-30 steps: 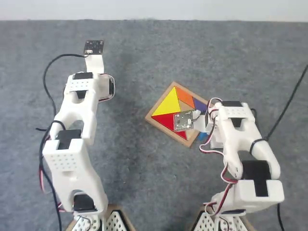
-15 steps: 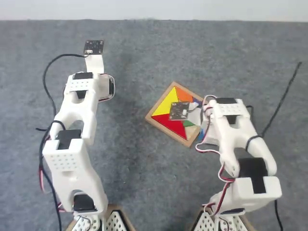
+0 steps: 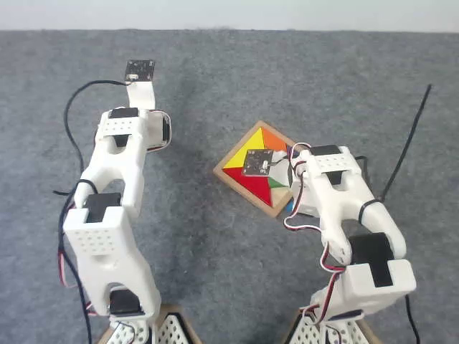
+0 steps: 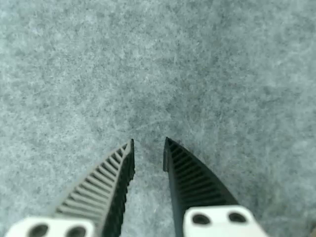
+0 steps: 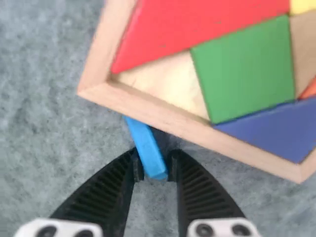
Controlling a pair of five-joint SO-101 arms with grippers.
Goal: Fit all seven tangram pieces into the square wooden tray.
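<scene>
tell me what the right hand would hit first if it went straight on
Most likely the wooden tray's rim: the right hand, closing on the blue piece, points right at it, and the piece's far end reaches the rim. Whether it touches or slips underneath is unclear.

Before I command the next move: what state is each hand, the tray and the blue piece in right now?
right hand: closing on the blue piece.
blue piece: outside the tray, on edge, far end at the tray's outer wall.
tray: partly filled; one triangular corner slot bare.
left hand: open, empty, over the carpet.
</scene>
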